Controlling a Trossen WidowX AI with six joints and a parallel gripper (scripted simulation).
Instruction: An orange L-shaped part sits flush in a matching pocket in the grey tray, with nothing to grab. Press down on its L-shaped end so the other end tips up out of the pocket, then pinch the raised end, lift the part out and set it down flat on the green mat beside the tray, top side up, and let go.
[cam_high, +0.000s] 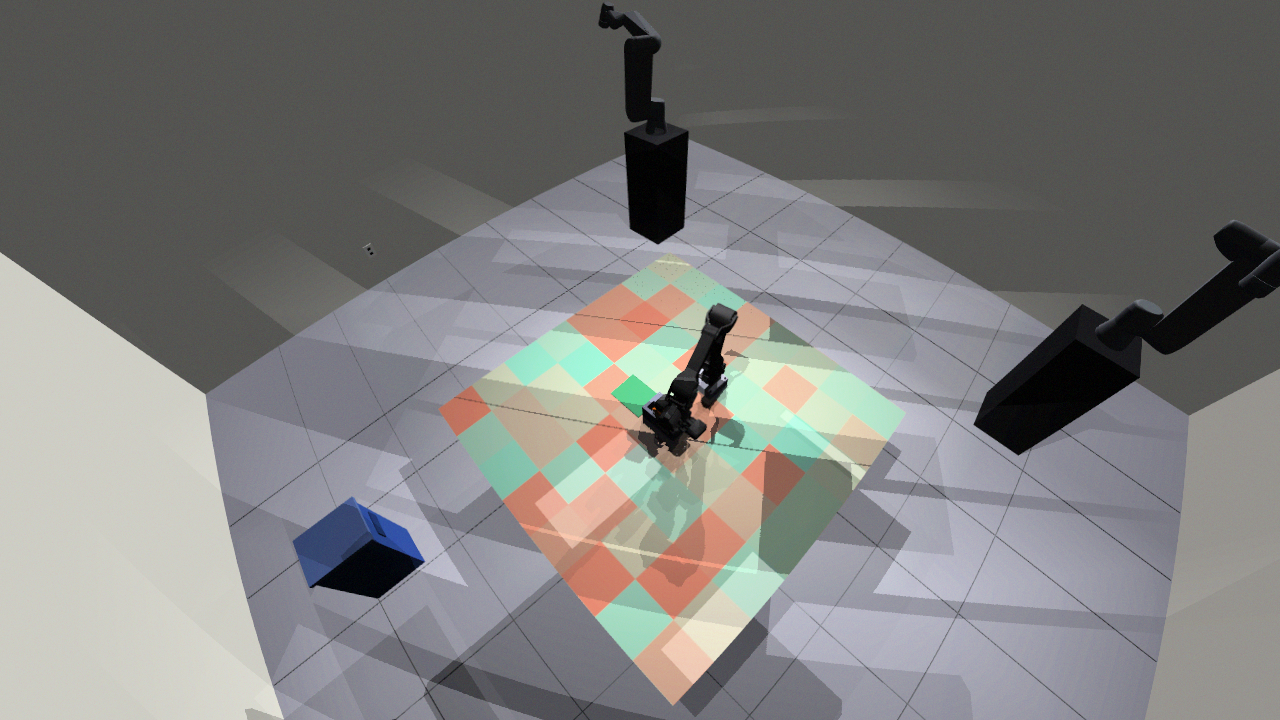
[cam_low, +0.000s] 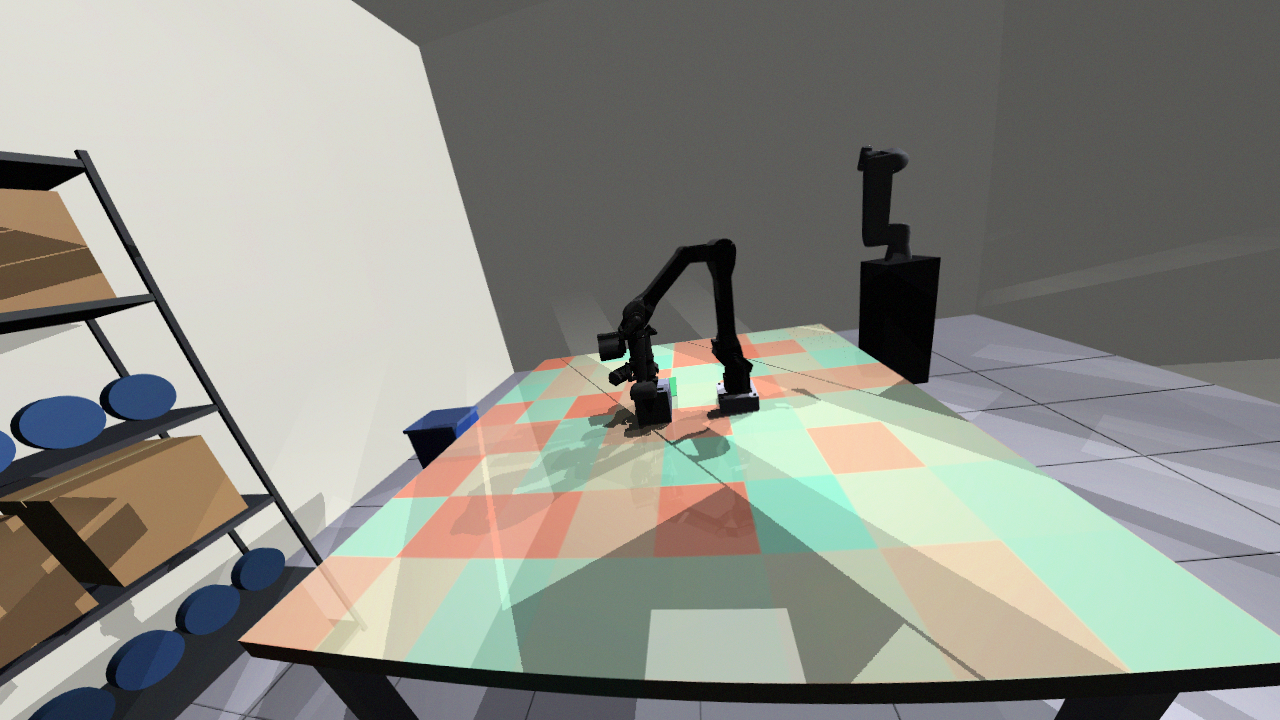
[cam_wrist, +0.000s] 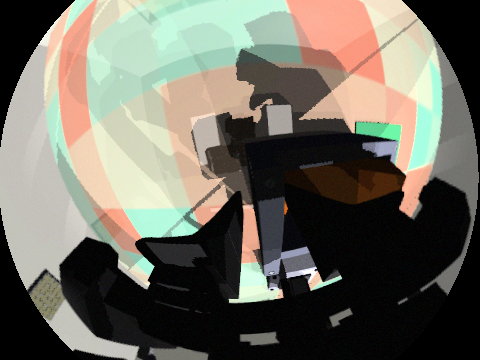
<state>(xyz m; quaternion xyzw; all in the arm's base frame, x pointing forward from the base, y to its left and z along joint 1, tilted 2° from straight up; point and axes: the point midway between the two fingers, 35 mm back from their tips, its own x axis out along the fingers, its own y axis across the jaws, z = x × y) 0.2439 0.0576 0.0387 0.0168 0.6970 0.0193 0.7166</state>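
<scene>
The grey tray (cam_high: 660, 437) (cam_low: 654, 408) (cam_wrist: 272, 234) stands on the checkered table, with my arm bent down over it. The orange L-shaped part (cam_wrist: 342, 184) shows in the tray's pocket in the wrist view, in shadow and partly hidden by my right finger. My gripper (cam_high: 666, 413) (cam_low: 640, 380) (cam_wrist: 262, 192) is part open with nothing between its fingers, and it is down at the tray's top; the left finger hangs outside the tray's wall. I cannot tell whether the part is tipped. The green mat (cam_high: 632, 390) (cam_low: 673, 391) (cam_wrist: 378, 131) lies right beside the tray.
My arm's base (cam_high: 713, 386) (cam_low: 736, 398) stands close behind the tray. A blue bin (cam_high: 356, 548) (cam_low: 440, 427) sits on the floor off the table's left side. Two black pedestals with arms (cam_high: 656, 179) (cam_high: 1065, 376) stand on the floor. A shelf rack (cam_low: 107, 429) stands at the left.
</scene>
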